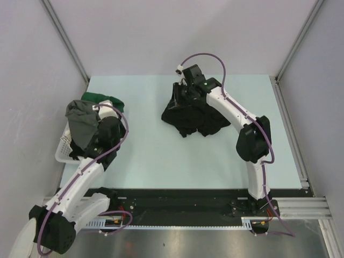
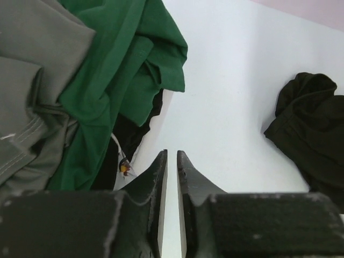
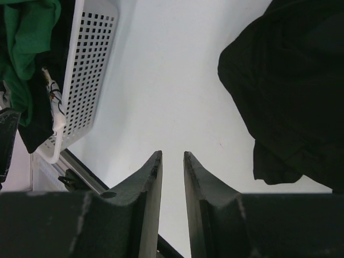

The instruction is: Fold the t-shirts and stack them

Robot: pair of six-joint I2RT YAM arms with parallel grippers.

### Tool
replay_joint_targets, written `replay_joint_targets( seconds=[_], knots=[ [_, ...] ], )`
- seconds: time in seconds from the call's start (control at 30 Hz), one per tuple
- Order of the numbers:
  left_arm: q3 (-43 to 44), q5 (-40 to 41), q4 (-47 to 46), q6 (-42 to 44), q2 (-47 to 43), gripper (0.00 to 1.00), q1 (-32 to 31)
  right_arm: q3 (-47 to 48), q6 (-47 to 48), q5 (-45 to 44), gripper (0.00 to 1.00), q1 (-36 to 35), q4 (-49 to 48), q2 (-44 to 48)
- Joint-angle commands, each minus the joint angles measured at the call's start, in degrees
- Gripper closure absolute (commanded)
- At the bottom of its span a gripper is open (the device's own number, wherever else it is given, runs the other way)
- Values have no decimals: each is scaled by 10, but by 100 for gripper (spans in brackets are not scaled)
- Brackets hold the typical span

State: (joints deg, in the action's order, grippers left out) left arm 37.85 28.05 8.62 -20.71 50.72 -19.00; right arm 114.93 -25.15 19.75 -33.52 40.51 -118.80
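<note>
A crumpled black t-shirt [image 1: 188, 115] lies on the table at centre back; no chest print shows. It also shows in the right wrist view [image 3: 290, 91] and, far off, in the left wrist view [image 2: 314, 134]. My right gripper [image 1: 181, 92] [image 3: 172, 154] hovers at its back left edge, jaws part open and empty. A grey t-shirt [image 1: 80, 121] [image 2: 32, 80] and a dark green t-shirt [image 1: 103, 99] [image 2: 129, 70] are heaped in the basket at left, with black cloth [image 2: 134, 129] under them. My left gripper [image 1: 107, 110] [image 2: 172, 153] is beside that heap, jaws nearly together and empty.
The white slatted basket [image 1: 62, 153] [image 3: 88, 64] stands at the table's left edge. Pale table surface [image 1: 150, 156] lies between the basket and the black shirt. Grey walls enclose the table at the back and sides.
</note>
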Motion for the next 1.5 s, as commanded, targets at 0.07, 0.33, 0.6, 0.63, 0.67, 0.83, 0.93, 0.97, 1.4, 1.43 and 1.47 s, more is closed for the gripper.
replay_joint_targets(
  seconds=[0.07,0.33,0.6,0.63,0.67,0.83,0.93,0.97,1.4,1.43,1.47],
  knots=[
    [-1,-33,-66,-9,58,91,-2,55,18,4,73,17,36,13],
    [85,-51,-46,-36,190,100,-1,137,35,24,73,53,83,-13],
    [225,-59,39,-29,357,100,8,158,49,51,73,99,98,-14],
    [232,-64,44,-29,375,100,9,158,50,53,73,103,99,-13],
    [238,-70,46,-30,384,100,9,156,49,56,73,110,99,-13],
    [275,-71,81,-34,430,100,11,155,41,71,72,125,94,-18],
    [290,-49,104,-35,448,100,15,160,40,74,73,129,91,-23],
    [293,-43,111,-34,454,100,17,159,40,75,73,129,90,-25],
    [325,9,242,-35,471,100,73,137,19,93,73,130,59,-36],
    [324,11,249,-33,466,100,79,133,18,95,73,130,57,-36],
    [322,16,253,-32,463,100,83,130,17,96,72,129,55,-36]
  ],
)
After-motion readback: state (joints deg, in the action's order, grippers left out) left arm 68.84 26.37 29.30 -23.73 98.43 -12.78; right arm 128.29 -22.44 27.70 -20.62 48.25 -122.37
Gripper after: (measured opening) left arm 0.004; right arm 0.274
